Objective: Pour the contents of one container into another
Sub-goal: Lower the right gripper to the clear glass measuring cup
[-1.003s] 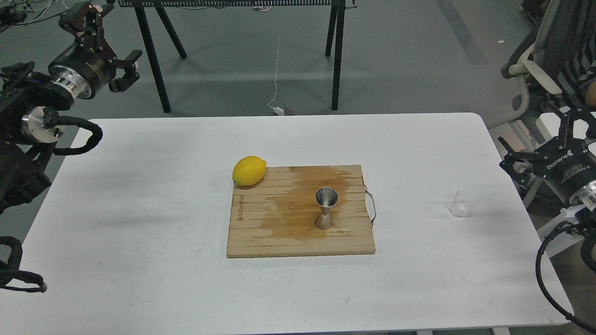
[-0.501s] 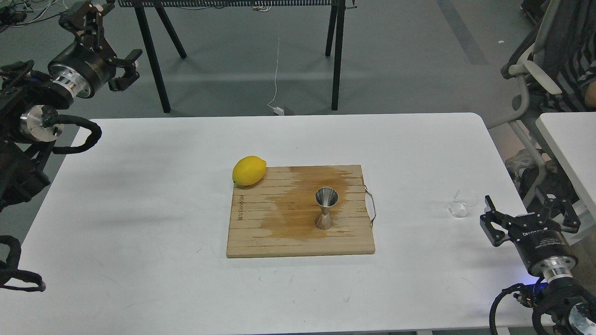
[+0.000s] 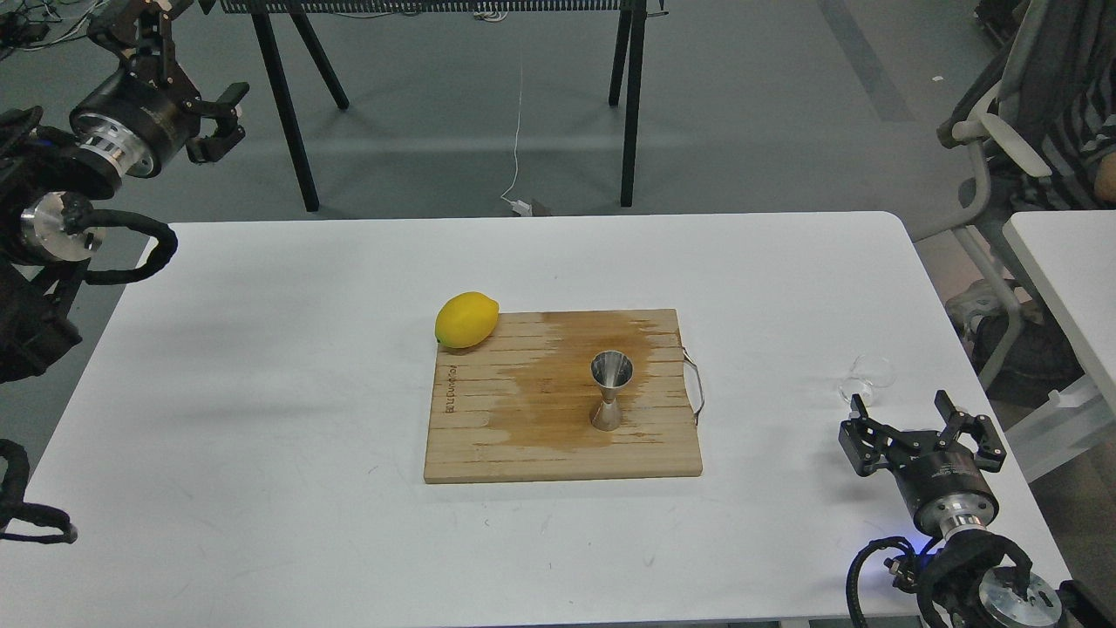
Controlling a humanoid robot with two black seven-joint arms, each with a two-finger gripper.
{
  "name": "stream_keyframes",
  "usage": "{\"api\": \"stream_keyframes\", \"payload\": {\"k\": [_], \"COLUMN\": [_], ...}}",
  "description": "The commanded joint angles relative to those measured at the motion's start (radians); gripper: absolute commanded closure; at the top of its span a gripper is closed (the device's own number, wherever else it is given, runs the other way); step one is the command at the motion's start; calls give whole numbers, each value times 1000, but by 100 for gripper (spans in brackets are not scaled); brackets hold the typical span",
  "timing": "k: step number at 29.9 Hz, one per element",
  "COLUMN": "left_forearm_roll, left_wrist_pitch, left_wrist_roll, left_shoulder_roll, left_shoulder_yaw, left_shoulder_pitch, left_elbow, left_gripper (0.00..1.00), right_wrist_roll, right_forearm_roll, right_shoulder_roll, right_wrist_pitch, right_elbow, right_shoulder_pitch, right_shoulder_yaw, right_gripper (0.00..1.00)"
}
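Clear cup is sitting on the table, right of the cutting board holding the jigger. Right gripper is hovering just beside the cup, fingers spread, empty. Cup is probably light, slick, fragile: grip gently around the sidewall. Left gripper is raised off-table, fingers spread.

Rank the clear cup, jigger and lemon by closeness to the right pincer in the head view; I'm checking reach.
From the right pincer:
1. Clear cup, just beyond it on the table's right side.
2. Jigger, upright on the cutting board.
3. Lemon, at the board's far-left corner.
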Motion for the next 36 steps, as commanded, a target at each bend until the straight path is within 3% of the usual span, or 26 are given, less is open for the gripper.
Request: {"api": "stream_keyframes", "payload": {"k": [1, 24, 36], "left_forearm_roll": [0, 2, 2], "left_wrist_pitch": [1, 1, 3], "left_wrist_roll": [-1, 0, 2], "left_shoulder_roll": [0, -1, 5], "left_shoulder_yaw": [0, 2, 2], "left_shoulder_pitch": [0, -9, -9], "left_elbow": [-1, -1, -3], "left_gripper": [1, 1, 1], "right_wrist_roll": [-2, -7, -13], "right_forearm_roll": [13, 52, 49], "right_shoulder_roll": [29, 78, 87], "right_wrist_pitch": [2, -9, -9], "right_elbow": [-27, -317, -388], "right_shoulder_pitch": [26, 248, 285], "right_shoulder_yaw": [3, -13, -26], "right_gripper": [1, 1, 1]}}
